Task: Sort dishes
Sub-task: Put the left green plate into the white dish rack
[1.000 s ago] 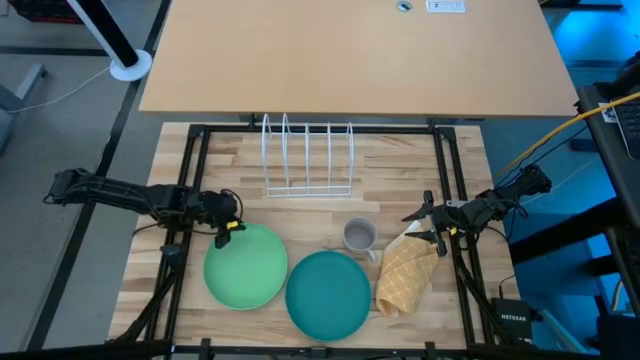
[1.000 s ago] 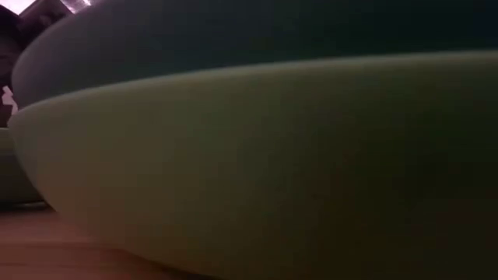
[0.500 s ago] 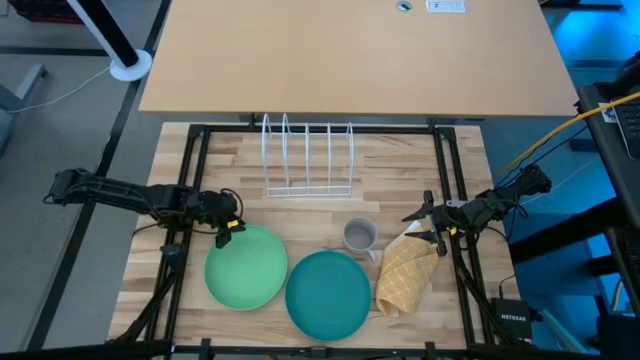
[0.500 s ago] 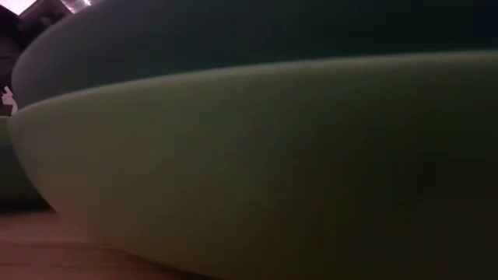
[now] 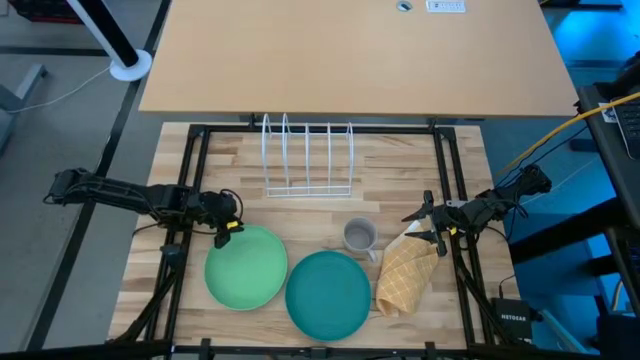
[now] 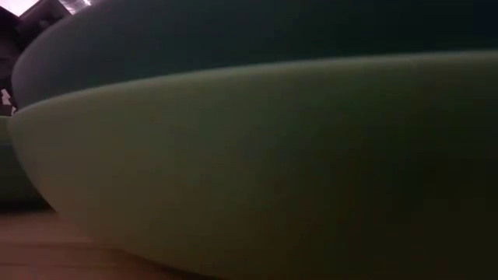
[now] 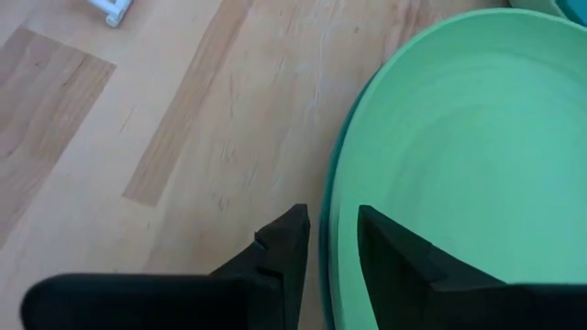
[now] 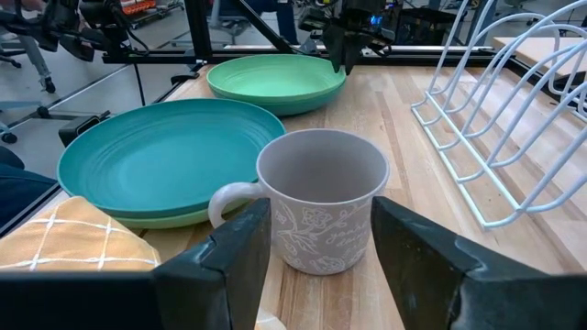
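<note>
Two plate stacks lie at the table's near edge. The left stack is a light green plate [image 5: 245,266] on a teal plate [image 7: 325,215]. The right stack is a teal plate [image 5: 328,292] on a light green one [image 8: 174,220]; this stack fills the low view [image 6: 249,171]. My left gripper [image 5: 228,226] is at the left stack's far-left rim, not yet shut on the top plate. My right gripper [image 5: 430,224] is open at the table's right, over the tan cloth's far end, with its fingers apart from the grey cup [image 8: 323,197]. My left gripper is part open astride the rim of the light green plate [image 7: 337,240] at its far-left side, one finger [image 7: 292,247] outside the rim and one finger [image 7: 390,257] over the plate's inside. It comes slanting down from the table's left. The plate lies on the teal plate beneath it.
A white wire dish rack [image 5: 307,160] stands toward the table's far edge, with bare wood between it and the plates. The grey cup [image 5: 358,237] stands between the teal stack and the tan waffle cloth [image 5: 405,272]. A black frame runs along the table's edges.
</note>
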